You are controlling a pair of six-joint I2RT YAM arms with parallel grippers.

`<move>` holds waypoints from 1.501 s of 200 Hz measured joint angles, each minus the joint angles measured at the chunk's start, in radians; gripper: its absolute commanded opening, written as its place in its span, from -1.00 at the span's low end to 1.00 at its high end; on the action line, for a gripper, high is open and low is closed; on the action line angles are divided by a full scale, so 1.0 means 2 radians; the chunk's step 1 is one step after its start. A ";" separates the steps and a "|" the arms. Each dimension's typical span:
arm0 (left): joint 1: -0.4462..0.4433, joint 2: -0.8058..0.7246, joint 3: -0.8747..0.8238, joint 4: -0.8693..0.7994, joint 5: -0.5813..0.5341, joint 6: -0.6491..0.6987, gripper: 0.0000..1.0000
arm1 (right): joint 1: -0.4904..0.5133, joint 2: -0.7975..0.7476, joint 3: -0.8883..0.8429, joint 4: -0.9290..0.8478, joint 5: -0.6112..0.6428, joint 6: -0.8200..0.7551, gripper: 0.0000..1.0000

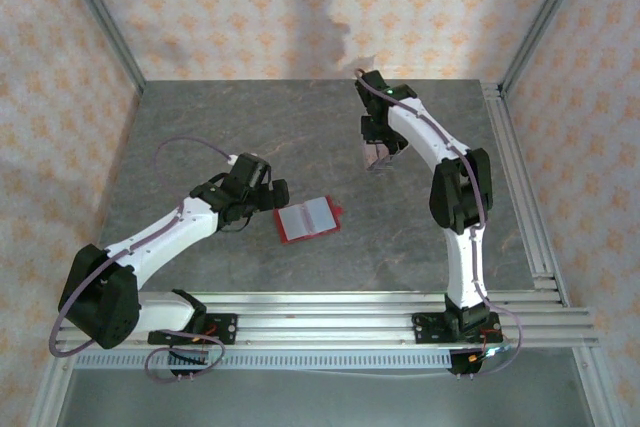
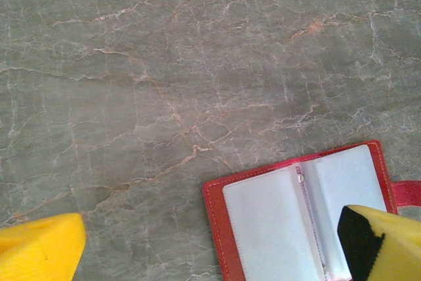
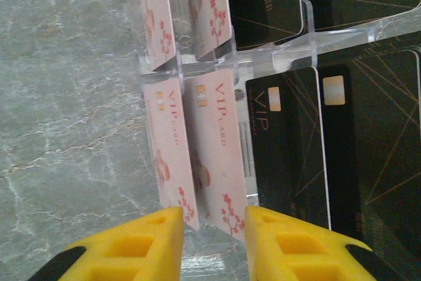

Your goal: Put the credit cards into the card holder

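The card holder lies open on the tabletop, pale lining up, its fold running roughly away from the arm bases. The left gripper sits just beside the holder's left edge, fingers spread wide and empty. Well beyond the holder, to its far right, the right gripper hangs open at a clear stand, its fingers flanking the lower end of a pink card. Black cards stand just beside it and crowd that pick.
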 measured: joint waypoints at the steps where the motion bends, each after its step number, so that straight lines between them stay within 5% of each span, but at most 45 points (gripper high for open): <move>1: 0.000 0.000 0.000 0.000 0.000 0.000 1.00 | 0.000 0.000 0.000 0.000 0.000 -0.001 -0.44; 300: 0.000 0.011 0.000 0.001 0.002 0.000 1.00 | -0.018 0.045 0.033 -0.009 -0.011 -0.011 -0.74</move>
